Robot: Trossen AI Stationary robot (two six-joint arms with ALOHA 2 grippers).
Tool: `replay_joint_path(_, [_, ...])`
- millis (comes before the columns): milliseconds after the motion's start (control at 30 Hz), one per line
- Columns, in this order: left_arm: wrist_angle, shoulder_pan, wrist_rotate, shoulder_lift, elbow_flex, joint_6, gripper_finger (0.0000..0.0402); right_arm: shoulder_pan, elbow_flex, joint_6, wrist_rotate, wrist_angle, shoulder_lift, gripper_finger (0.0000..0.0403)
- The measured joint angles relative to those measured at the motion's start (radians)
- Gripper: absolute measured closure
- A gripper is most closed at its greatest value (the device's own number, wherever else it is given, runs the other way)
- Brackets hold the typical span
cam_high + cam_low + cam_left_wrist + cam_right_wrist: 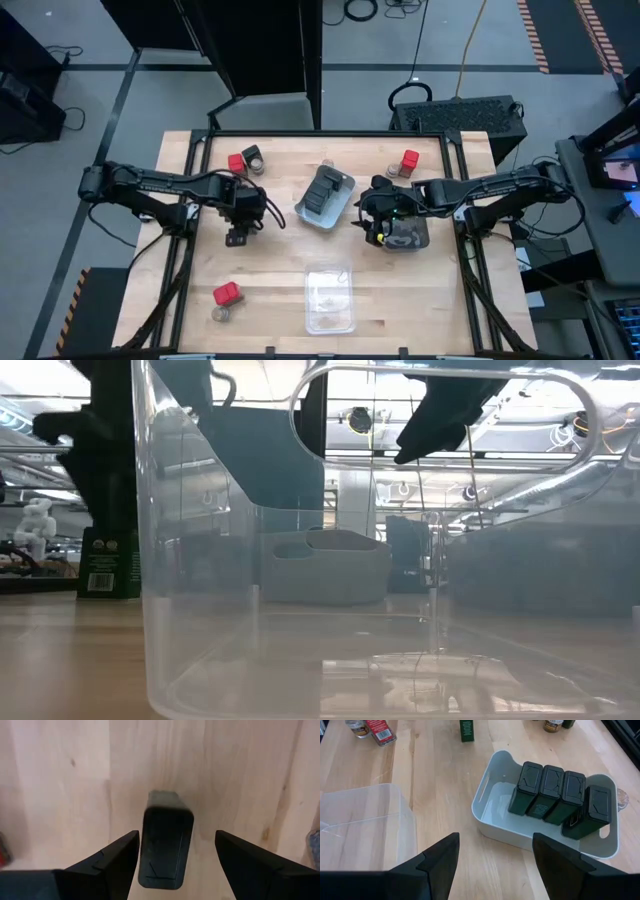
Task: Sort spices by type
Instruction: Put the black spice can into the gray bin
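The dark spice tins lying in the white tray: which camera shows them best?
The right wrist view: four dark tins lie side by side in the white tray, lids clear. The high view shows them small. The left wrist view shows only a separate tin; the low view shows mostly the clear bin's wall.

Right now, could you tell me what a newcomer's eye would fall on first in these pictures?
Probably the white tray at mid-table, holding four dark blocks side by side. Next, the left pincer, open around a lone dark block standing on the wood. The right pincer hovers open nearby.
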Motion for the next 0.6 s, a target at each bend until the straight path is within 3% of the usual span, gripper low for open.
replay_joint_path(433, [0.03, 0.0, 0.0, 0.0, -0.059, -0.001, 0.0135, 0.0, 0.0, 0.0, 0.0, 0.0, 0.0, 0.0165])
replay_joint_path(600, [0.029, 0.0, -0.001, 0.0, -0.059, -0.003, 0.016, 0.0, 0.0, 0.0, 0.0, 0.0, 0.0, 0.0165])
